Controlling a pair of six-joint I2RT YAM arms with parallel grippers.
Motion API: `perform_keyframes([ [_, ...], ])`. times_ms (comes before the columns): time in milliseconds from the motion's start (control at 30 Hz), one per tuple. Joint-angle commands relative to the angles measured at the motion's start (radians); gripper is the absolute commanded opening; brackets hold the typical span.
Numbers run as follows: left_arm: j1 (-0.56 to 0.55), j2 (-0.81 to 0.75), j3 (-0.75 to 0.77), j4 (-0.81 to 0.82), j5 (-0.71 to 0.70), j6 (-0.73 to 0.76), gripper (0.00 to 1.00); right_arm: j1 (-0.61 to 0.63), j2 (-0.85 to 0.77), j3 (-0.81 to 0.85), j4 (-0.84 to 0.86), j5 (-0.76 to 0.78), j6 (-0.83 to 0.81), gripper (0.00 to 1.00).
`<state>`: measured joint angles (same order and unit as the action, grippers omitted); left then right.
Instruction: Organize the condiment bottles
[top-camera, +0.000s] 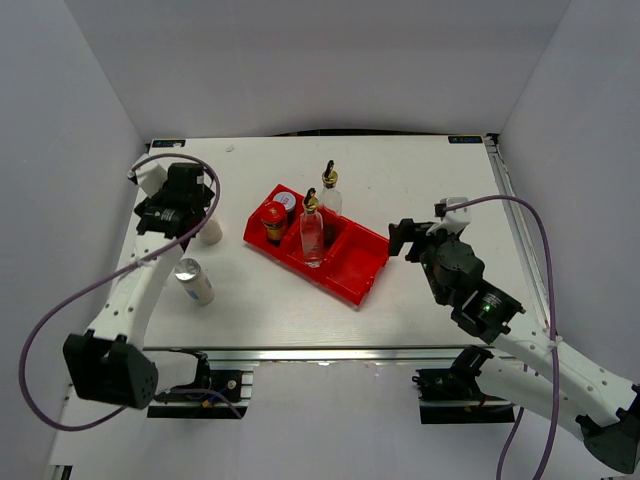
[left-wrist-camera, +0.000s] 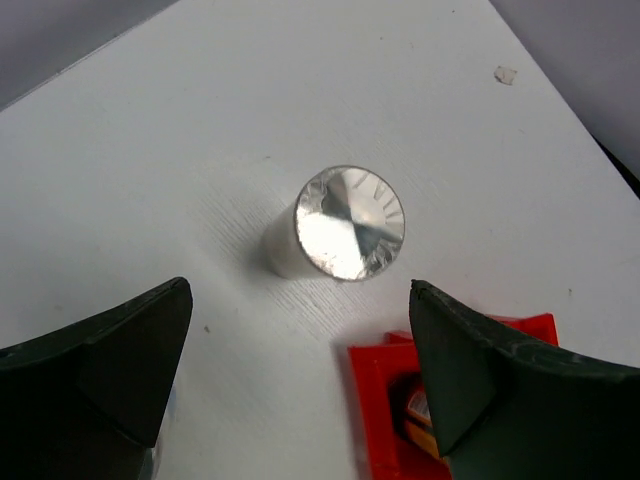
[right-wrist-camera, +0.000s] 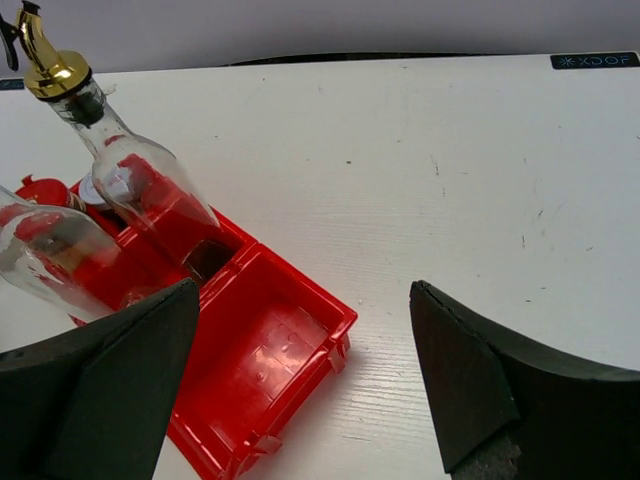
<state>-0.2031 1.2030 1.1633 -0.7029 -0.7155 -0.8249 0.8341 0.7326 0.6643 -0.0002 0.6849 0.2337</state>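
A red divided bin sits mid-table. In it stand two tall clear bottles with gold spouts, a short red-lidded jar and a silver-capped shaker. Its right compartment is empty. A second silver-capped shaker stands on the table left of the bin. My left gripper is open and empty above it, slightly short of it. A third shaker stands nearer the front. My right gripper is open and empty, just right of the bin.
The bin's corner lies close to my left gripper's right finger. White walls enclose the table on three sides. A metal rail runs along the front edge. A cable loops by the right arm.
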Motion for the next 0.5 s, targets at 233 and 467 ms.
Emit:
perform_keyframes([
  [233, 0.1, 0.305, 0.167, 0.115, 0.243, 0.144, 0.98, -0.001, -0.021, -0.015, 0.019, 0.062, -0.02, 0.89],
  [467, 0.114, 0.371, 0.196, 0.089, 0.185, 0.141, 0.98, 0.0, 0.008, -0.008, 0.022, 0.073, -0.031, 0.89],
])
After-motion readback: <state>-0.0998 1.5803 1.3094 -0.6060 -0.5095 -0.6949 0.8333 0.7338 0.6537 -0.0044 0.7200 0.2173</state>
